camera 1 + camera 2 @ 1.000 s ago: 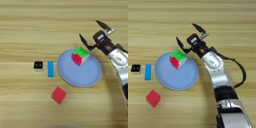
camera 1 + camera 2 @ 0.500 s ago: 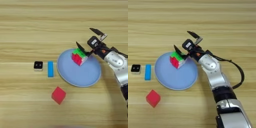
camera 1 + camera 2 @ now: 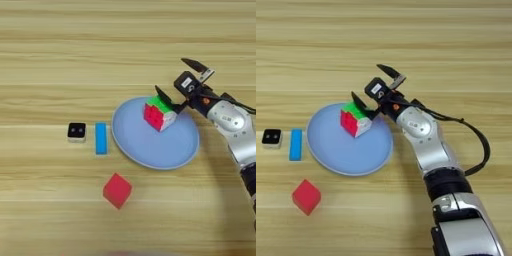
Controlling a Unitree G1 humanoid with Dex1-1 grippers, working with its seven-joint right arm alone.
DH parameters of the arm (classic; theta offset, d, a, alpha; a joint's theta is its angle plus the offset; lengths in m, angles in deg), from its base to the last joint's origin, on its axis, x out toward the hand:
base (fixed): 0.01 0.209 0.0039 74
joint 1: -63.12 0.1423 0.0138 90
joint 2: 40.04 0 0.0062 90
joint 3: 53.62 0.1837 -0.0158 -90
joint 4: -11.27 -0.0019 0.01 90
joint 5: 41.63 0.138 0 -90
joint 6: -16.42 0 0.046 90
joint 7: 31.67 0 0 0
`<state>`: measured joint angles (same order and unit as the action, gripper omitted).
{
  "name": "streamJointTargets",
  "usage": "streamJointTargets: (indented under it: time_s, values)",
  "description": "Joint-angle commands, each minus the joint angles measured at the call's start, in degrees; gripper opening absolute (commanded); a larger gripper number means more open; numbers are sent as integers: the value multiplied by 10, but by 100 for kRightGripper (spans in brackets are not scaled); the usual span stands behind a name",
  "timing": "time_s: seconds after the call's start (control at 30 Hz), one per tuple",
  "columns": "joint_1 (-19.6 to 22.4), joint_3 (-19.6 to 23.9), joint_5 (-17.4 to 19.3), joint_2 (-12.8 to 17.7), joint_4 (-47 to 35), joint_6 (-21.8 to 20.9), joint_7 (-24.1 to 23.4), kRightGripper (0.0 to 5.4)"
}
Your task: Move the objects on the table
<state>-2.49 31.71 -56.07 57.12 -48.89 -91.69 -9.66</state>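
Observation:
The puzzle cube (image 3: 160,113), green on top with red-pink sides, sits tilted on a round blue plate (image 3: 150,159) near the middle of the table (image 3: 60,60). My right gripper (image 3: 180,80) is open just right of and behind the cube. Its lower black finger (image 3: 359,101) reaches down to the cube's top right edge, while the upper finger (image 3: 391,72) points away over the wood. The cube is not between the fingers. The plain red cube (image 3: 117,190) lies alone on the wood in front of the plate.
A flat blue bar (image 3: 101,138) and a small black-faced white block (image 3: 76,132) lie left of the plate. My silver forearm (image 3: 428,145) with its black cable runs in from the bottom right.
The open gripper has come down and leftward to the puzzle cube's right edge, most of that in the first half second. The plate has shifted slightly left and back; the plain red cube and small pieces have stayed put.

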Motion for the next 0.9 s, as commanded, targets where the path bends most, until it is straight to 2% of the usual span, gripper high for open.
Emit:
streamJointTargets:
  time_s: [0.03,0.5,0.9]
  values:
    - [28,-6,-8,21,-12,12,5,538]
    - [20,-20,-18,37,-14,10,-3,538]
    - [-1,-45,-64,49,-37,-37,-29,538]
